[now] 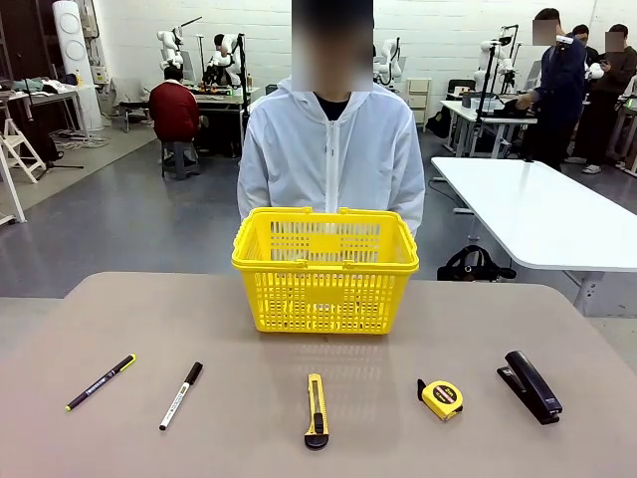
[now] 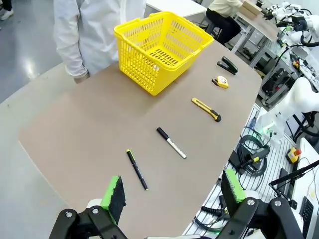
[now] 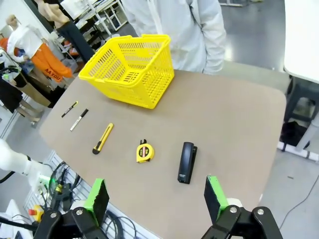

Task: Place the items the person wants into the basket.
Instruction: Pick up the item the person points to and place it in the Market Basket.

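Standing toward 12 o'clock on the bench (image 1: pixel 249 443), the yellow basket (image 1: pixel 324 299) is upright with its top open and its handles folded down onto the rim. Judged from this, it is set centrally so that either arm can drop things in from above. The person (image 1: pixel 331 159) stands just behind it, arms hanging at the sides.

Five tools lie in a single row along the 6 o'clock side, well apart from one another. That spacing likely allows each to be picked without disturbing its neighbour.

- The marker (image 1: pixel 181 395) lies flat at about 7 o'clock from the basket. It has a slim white barrel with dark print, and its black cap points to 1 o'clock.
- The tape measure (image 1: pixel 441 398) lies at about 5 o'clock from the basket. It has a small rounded yellow case with black trim and rests on its side.
- The black pen (image 1: pixel 101 382), knife (image 1: pixel 316 410) and stapler (image 1: pixel 530 385) fill the other positions.

The left end effector (image 2: pixel 172 186) has its jaws spread wide and holds nothing. The right end effector (image 3: pixel 156 186) is likewise wide and empty. Both are raised well clear of the bench.
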Robot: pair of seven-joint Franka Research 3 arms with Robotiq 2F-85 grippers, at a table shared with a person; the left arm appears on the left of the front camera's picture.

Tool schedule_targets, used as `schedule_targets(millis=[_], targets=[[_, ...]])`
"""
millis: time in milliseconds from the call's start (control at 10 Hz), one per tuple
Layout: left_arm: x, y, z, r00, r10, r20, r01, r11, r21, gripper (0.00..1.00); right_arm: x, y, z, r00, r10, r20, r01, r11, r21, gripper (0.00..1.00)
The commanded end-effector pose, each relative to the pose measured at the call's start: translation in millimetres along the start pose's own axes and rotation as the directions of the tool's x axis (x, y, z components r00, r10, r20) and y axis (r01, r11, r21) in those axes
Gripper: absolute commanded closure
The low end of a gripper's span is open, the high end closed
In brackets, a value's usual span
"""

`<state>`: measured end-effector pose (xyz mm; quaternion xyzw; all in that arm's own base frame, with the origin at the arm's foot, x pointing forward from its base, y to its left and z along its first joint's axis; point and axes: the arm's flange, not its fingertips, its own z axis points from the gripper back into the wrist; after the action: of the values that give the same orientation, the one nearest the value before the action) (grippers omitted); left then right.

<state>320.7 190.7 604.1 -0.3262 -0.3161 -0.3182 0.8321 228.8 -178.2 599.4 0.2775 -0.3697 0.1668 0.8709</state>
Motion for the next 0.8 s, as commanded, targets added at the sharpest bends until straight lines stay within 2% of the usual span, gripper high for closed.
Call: schedule_targets(millis=[0, 700], targets=[[-0.4, 2.9, 0.9, 1.0, -0.021, 0.018, 0.021, 1.0, -0.018, 0.0, -0.9, -3.1, 2.9, 1.0, -0.001, 0.008, 0.001, 1.0, 0.021, 0.0], [-0.4, 2.9, 0.9, 1.0, -0.021, 0.018, 0.021, 1.0, -0.018, 0.0, -0.9, -3.1, 2.9, 1.0, -0.001, 0.008, 0.001, 1.0, 0.021, 0.0]])
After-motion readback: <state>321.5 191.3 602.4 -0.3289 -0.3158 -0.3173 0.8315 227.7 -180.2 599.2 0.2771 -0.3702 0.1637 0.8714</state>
